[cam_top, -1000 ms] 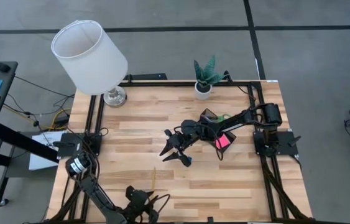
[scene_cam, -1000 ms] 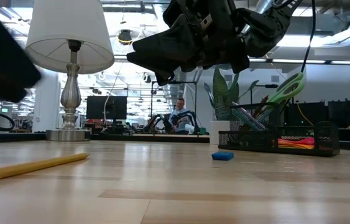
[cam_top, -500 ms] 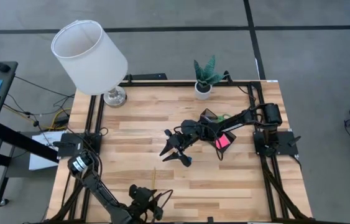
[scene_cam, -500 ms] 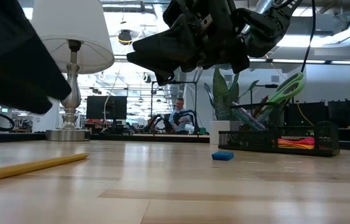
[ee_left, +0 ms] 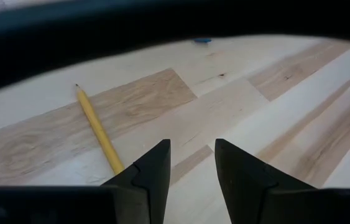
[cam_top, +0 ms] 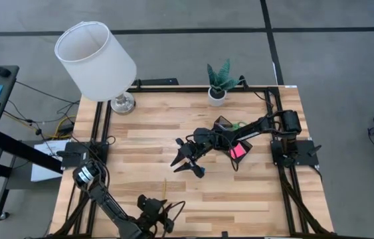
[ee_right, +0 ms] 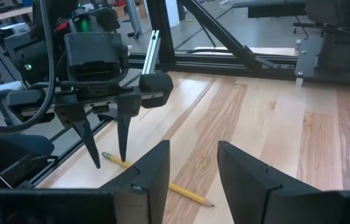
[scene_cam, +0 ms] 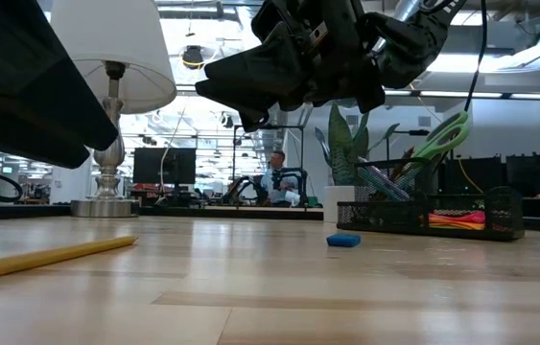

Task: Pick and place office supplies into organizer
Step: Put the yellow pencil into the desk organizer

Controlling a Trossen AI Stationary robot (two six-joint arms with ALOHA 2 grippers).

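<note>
A yellow pencil [cam_top: 164, 188] lies flat on the wooden table near the front edge, also seen in the left wrist view [ee_left: 97, 127]. My left gripper [cam_top: 155, 212] hangs open just over the table beside the pencil's near end, which lies outside its two fingers [ee_right: 123, 140]. My right gripper [cam_top: 185, 161] hovers open and empty above mid-table. A blue eraser [scene_cam: 343, 240] lies on the table. The black organizer [scene_cam: 433, 216] stands at the right, with green-handled scissors [scene_cam: 447, 134] upright in it and a pink pad [cam_top: 238, 151] in its tray.
A white-shaded lamp [cam_top: 97, 63] stands at the far left corner, and a white pot with a green plant [cam_top: 218, 85] at the far edge behind the organizer. A black frame [cam_top: 276, 126] runs along the table's sides. The blue eraser lies between the pencil and the organizer.
My left gripper has edged a little toward the table's right edge, closer to the pencil, with the gap between its fingers unchanged. The pencil has stayed where it was.
</note>
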